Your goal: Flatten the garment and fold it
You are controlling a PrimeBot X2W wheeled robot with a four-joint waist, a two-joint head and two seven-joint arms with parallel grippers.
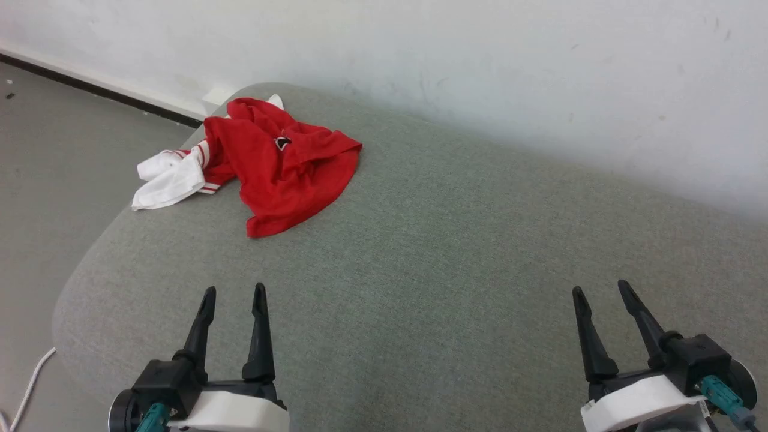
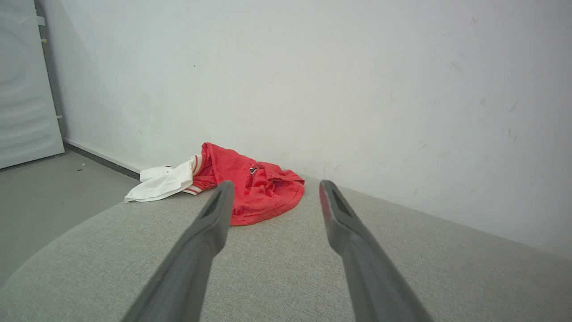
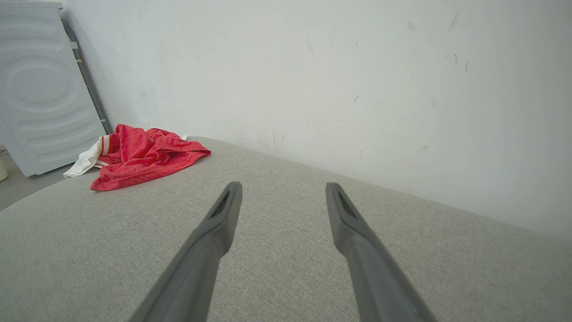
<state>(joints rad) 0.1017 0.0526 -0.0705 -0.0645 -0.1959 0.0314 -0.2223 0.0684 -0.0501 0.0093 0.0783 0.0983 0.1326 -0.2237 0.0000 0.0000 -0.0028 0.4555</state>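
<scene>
Over on the far left, a white cable trails across the grey floor, and a dark skirting strip runs along the foot of the wall. From the left wrist camera a white ribbed appliance panel stands at that same side.

Moving in now, and here's the garment: a red T-shirt, crumpled in a heap at the far left corner of the grey upholstered surface. Its white sleeve, edged in red stripes, spills out leftward to the rounded edge. The red body is bunched and creased, with a small black-and-white mark showing among the folds near the top, and the hem fans out toward the robot. Not flat, not folded.

Nearer us, the left gripper hovers low over the fabric top, its two dark fingers spread apart with nothing between them, well short of the shirt and aimed roughly its way.

Across a wide stretch of bare grey cloth, the right gripper sits at the near right, fingers likewise parted and empty, well apart from the garment.

Behind it all, the scuffed white wall runs off to the right
</scene>
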